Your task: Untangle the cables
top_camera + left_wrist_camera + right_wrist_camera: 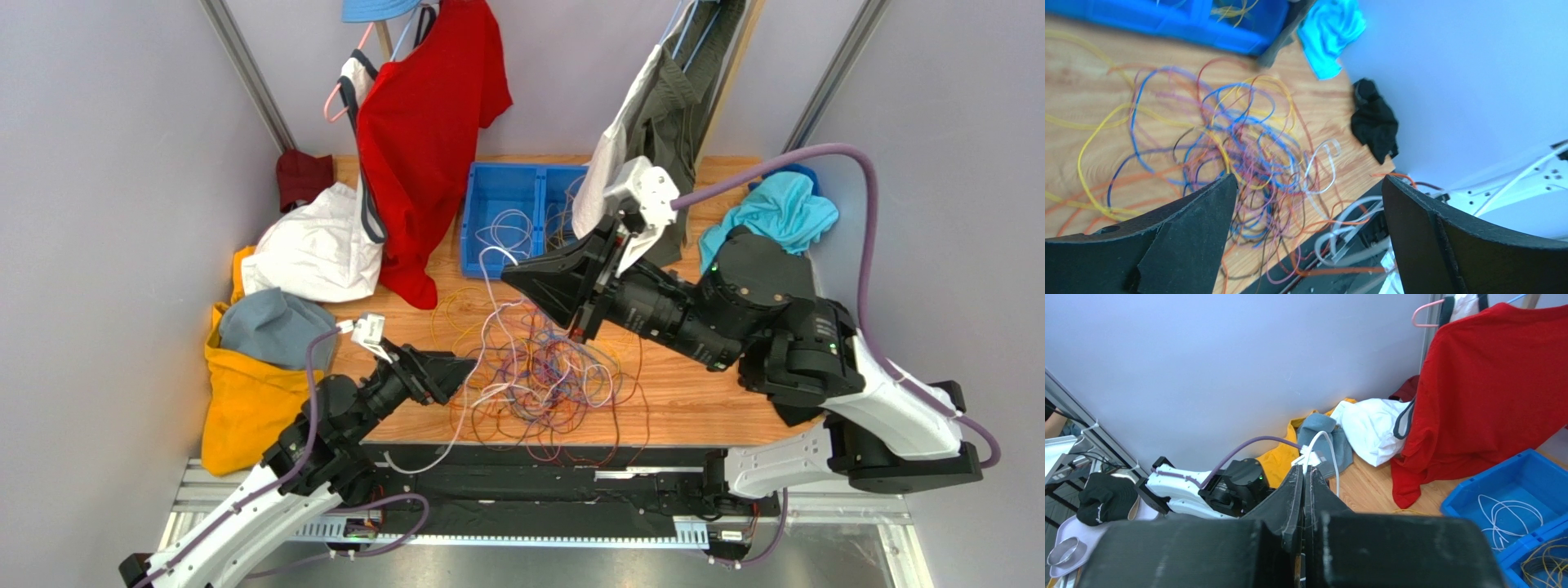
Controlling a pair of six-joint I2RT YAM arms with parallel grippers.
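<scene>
Fingers (1198, 214) on my left gripper (1309, 184) are spread wide with nothing between them. It hangs at the left edge of the cables (552, 374), a tangle mid-table (699, 410). Right gripper (1303, 478) is fully closed above the tangle's far side. A white cable (1328, 447) loops at its tips, can't tell if it's pinched. More wires in the blue bin (481, 184), far side.

The middle of the table (687, 404) is covered by the tangled cables (540, 374), which spill over its near edge. The far side is blocked by 1 blue bin (521, 214) and 1 hanging red shirt (423, 123). The left edge is crowded by white (313, 251) and yellow (245, 404) cloths. Bare wood is left at the near right, beneath the outstretched right arm (687, 312).
</scene>
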